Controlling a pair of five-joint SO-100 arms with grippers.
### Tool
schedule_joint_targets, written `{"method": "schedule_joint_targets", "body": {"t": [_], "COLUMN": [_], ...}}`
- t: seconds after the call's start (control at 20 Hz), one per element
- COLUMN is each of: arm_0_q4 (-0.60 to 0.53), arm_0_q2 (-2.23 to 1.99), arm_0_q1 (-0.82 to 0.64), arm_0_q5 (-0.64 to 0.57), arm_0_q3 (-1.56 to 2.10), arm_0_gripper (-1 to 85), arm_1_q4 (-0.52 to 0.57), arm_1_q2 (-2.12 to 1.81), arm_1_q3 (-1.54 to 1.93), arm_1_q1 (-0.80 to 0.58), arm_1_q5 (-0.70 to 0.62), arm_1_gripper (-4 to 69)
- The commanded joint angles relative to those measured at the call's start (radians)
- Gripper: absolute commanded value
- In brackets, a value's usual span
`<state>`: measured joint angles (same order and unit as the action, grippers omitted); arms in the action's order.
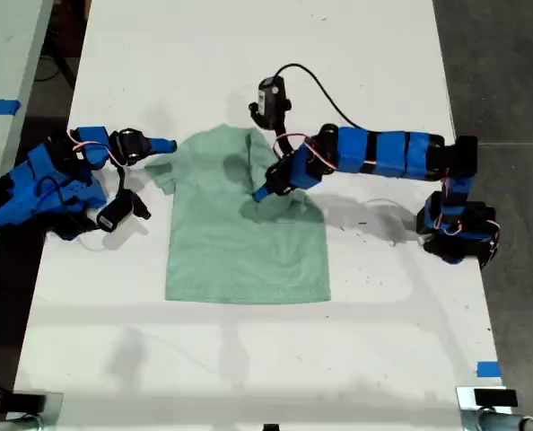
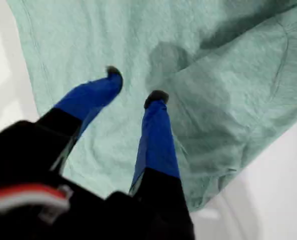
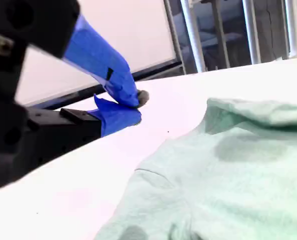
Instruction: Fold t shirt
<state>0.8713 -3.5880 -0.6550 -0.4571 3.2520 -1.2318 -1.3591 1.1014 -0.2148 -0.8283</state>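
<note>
One t shirt (image 1: 240,224) on the white table (image 1: 383,359), one sleeve already flipped over the chest. My first gripper (image 2: 134,86) hovers over that fold, jaws partway apart, holding nothing. I'd press down before pinching, so I catch just the top layer. My second gripper (image 3: 133,105) sits pinched together beside the other sleeve, empty. Two arms, one shirt.

Ext cam overhead; wrist cams close, low; all share t shirt (image 1: 244,224)
</note>
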Motion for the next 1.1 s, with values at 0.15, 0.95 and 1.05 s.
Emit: {"method": "schedule_joint_targets", "body": {"t": [0.15, 0.95, 1.05], "arm_0_q4": [-0.006, 0.002, 0.008], "arm_0_q2": [-0.009, -0.009, -0.009], "arm_0_q1": [0.015, 0.018, 0.041], "arm_0_q5": [0.002, 0.041, 0.067], "arm_0_q3": [0.038, 0.040, 0.040], "arm_0_gripper": [-0.3, -0.3, -0.3], "arm_1_q4": [-0.152, -0.199, -0.279], "arm_1_q2": [-0.098, -2.103, -2.148], "arm_1_q3": [-0.083, 1.560, 1.703], "arm_1_q1": [-0.106, 0.215, 0.230], "arm_1_q5": [0.003, 0.552, 0.612], "arm_1_gripper": [26.2, 1.8, 1.4]}}
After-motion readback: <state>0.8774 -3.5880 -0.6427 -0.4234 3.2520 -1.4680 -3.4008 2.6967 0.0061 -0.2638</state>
